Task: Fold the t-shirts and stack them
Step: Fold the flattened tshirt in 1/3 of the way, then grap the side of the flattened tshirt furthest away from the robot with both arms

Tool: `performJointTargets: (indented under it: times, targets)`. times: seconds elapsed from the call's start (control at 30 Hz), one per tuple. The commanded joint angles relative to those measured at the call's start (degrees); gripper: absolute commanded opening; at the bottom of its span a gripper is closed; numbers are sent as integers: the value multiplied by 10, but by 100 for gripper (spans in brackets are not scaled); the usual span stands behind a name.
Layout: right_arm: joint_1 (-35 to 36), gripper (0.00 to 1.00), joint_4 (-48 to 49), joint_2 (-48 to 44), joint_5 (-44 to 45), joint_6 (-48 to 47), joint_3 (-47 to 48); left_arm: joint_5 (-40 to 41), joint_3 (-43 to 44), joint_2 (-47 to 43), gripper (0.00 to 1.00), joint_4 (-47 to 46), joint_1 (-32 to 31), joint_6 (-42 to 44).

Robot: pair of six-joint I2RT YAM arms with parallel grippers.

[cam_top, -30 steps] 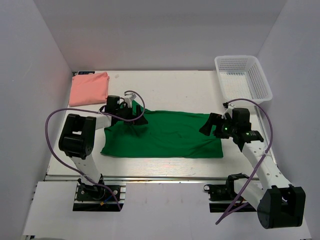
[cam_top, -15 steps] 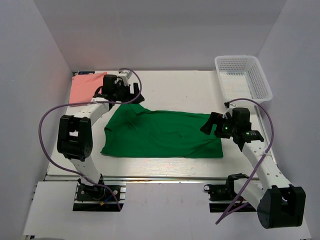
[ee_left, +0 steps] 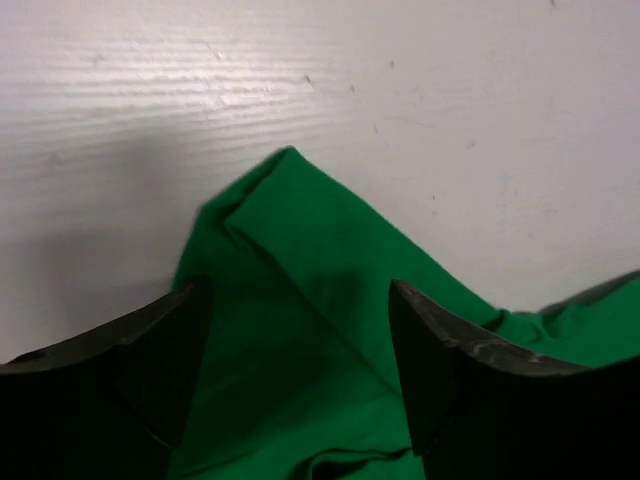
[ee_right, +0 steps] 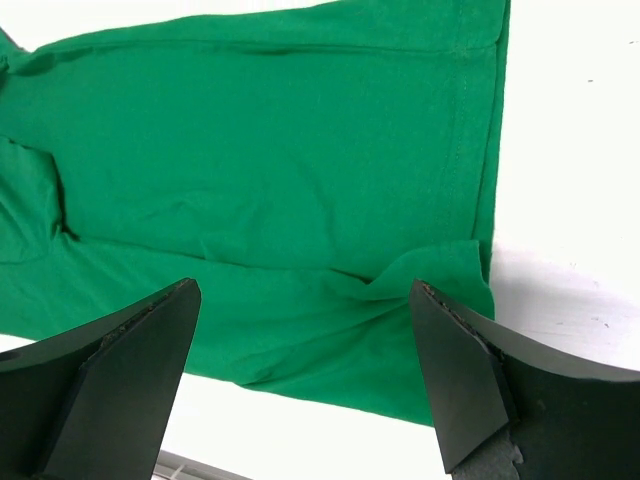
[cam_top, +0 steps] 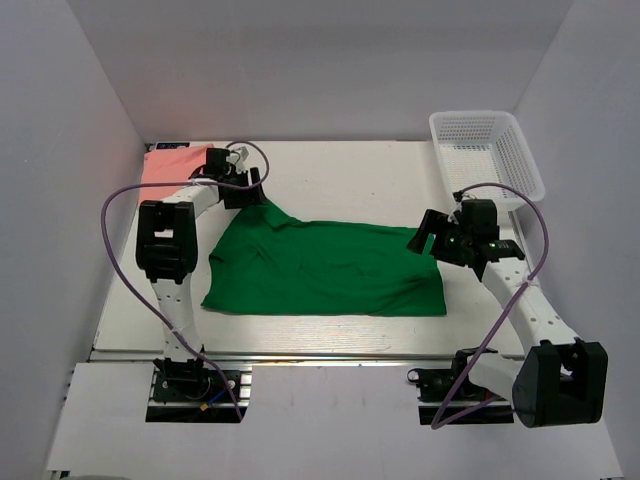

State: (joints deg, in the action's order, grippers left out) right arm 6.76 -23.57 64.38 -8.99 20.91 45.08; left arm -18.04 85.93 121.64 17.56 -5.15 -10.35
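Top view: green t-shirt (cam_top: 325, 268) lies spread flat across the middle of the white tabletop (cam_top: 350, 180), long axis left to right, near edge fairly straight. Its far-left corner is drawn out to a point toward the left hand (cam_top: 250, 192), which sits low right at that corner. Pink t-shirt (cam_top: 175, 170) is folded in the far-left corner of the tabletop, just left of the left arm and apart from the green one. White mesh basket (cam_top: 525, 165) sits at the far right. Right hand (cam_top: 422, 235) hangs over the right edge of the green t-shirt, tilted toward it. Left wrist view: fingers (ee_left: 150, 350) spread wide, nothing pinched. The pointed corner of the green cloth (ee_left: 300, 230) lies on the tabletop in the gap between them, with a small fold along its left side. Whether the fingers touch the cloth cannot be told. Right wrist view: fingers (ee_right: 460, 380) likewise well apart and not holding anything. Below them the green t-shirt (ee_right: 280, 150) fills most of the view, its hemmed edge running down the right side, with a rumpled fold where that edge meets the near edge and bare tabletop beyond.
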Motion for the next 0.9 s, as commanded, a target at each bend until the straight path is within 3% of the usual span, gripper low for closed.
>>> performJointTargets:
  times: [0.0, 0.3, 0.4, 0.63, 0.87]
  targets:
    - [-3, 91, -4, 14, 18, 7, 26, -5, 46, 3, 79, 5, 5, -3]
    - [-2, 91, -18, 29, 23, 4, 34, -66, 109, 75, 32, 13, 5, -3]
    - [-1, 91, -17, 30, 24, 5, 34, -66, 98, 75, 1, 8, 5, -3]
    - [0, 91, -11, 66, 61, 27, 37, -96, 59, 26, 0, -31, 5, -8]
    - [2, 91, 77, 105, 122, 144, 32, -123, 60, -21, 0, -19, 5, -13]
